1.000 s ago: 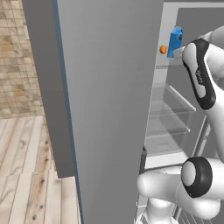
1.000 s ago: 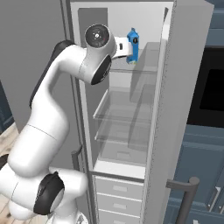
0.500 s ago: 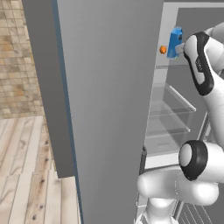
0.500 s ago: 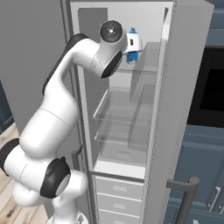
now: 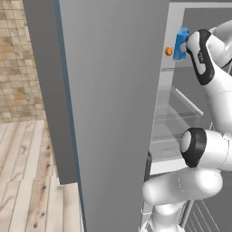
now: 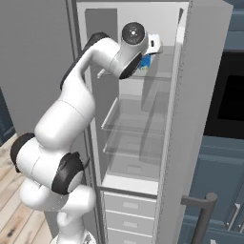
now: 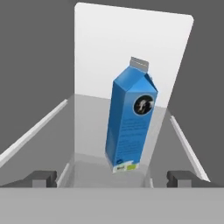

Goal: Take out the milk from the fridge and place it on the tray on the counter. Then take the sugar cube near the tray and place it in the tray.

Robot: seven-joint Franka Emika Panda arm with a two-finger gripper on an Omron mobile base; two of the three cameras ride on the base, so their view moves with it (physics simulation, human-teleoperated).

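Note:
The fridge (image 6: pixel 200 119) stands open, its big grey door (image 5: pixel 113 104) swung out to the left. The milk (image 7: pixel 131 118), a blue gable-top carton, stands upright on the top shelf; it also shows as the carton (image 5: pixel 181 43) by the arm's wrist and, half hidden behind the hand, as the blue carton (image 6: pixel 145 61). My gripper (image 7: pixel 113 178) is open and level with about the carton's middle. It stops short of the carton, one fingertip (image 7: pixel 43 177) on either side of its line, touching nothing. The tray, the counter and the sugar cube are out of view.
A small orange thing (image 5: pixel 168 51) sits on the top shelf beside the milk. Below are glass shelves (image 6: pixel 138 121) and pale drawers (image 6: pixel 128 205). Right of the fridge are a dark oven (image 6: pixel 228 95) and blue cabinets with a bar handle (image 6: pixel 205 212).
The arm has reached further into the fridge's top shelf, bringing the hand close to the milk. The jaws stay open; the carton has not moved.

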